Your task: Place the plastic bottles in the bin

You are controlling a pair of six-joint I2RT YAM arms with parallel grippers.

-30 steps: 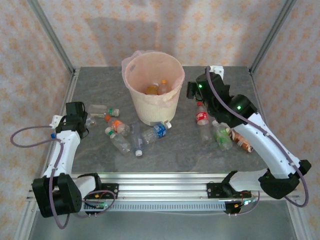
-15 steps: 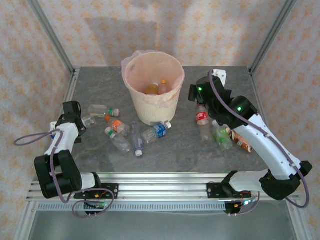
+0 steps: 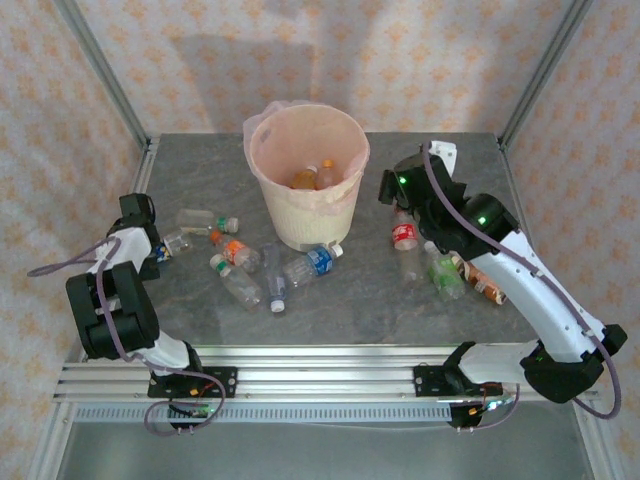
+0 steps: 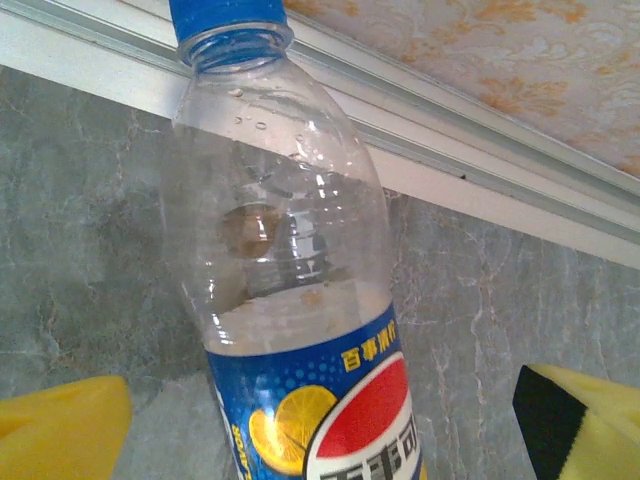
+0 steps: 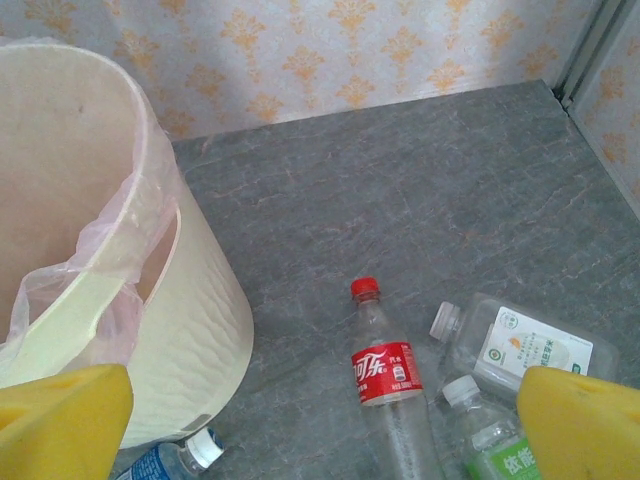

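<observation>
Pepsi bottle (image 4: 285, 260) lies lengthwise between the jaws of the left claw (image 4: 320, 430), blue cap (image 4: 225, 12) pointing away; jaws spread wide, holding nothing.

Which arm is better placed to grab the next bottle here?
Left. The left gripper, open, straddles the blue-labelled bottle lying on the table, close in. The right gripper, also open, hangs higher above the red-labelled bottle.

Grey marbled tabletop (image 3: 370, 312) sits within cream, orange-patterned wall panels (image 3: 420, 60), aluminium post (image 3: 104, 70) at far corner, ribbed rail (image 3: 320, 378) along near edge.
</observation>
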